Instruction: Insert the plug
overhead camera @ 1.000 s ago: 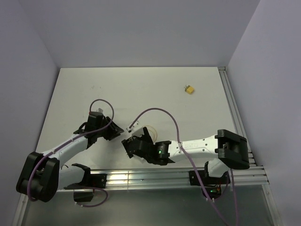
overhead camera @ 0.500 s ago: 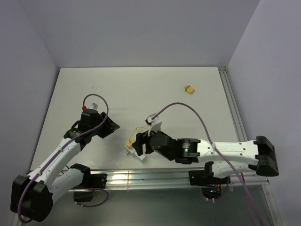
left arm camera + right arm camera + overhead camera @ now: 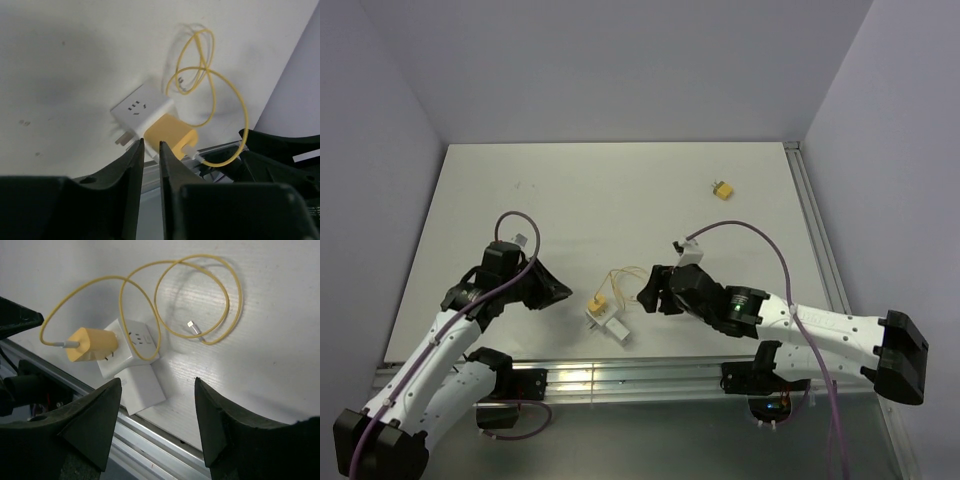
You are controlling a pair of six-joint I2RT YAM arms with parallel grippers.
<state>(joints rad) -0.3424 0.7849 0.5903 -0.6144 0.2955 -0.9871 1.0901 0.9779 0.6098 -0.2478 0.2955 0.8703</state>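
Two arms, both working low at the near edge of the table (image 3: 620,190), and both are close to the plug. It is the yellow charger lying at the white socket block, between both grippers. Nothing is holding it, but I'm judging the insertion as already begun.

The left gripper (image 3: 151,145) is showing its jaws all but pressed together, with only a thin slit between them and nothing pinched. It is aiming at the yellow charger (image 3: 170,134), which is butting against the white socket block (image 3: 142,107). That narrow setting is reading to me as a nudge or brace posture, not a pick.

The right gripper (image 3: 157,385) is hanging over the same cluster with its jaws spread wide and empty. The yellow cable (image 3: 200,258) is looping across the table beyond the block. A second white block (image 3: 142,392) is lying just beside the first, toward the rail.

I'm treating the right gripper as the picker, since it is spread. I'm treating the left as the one steadying the block (my guess, not something seen).

I cannot tell whether the charger's prongs are seated, and the block's slotted top face is showing bare.

I'm expecting a fiddly pick, because the plug is looking only about as big as the fingertips.
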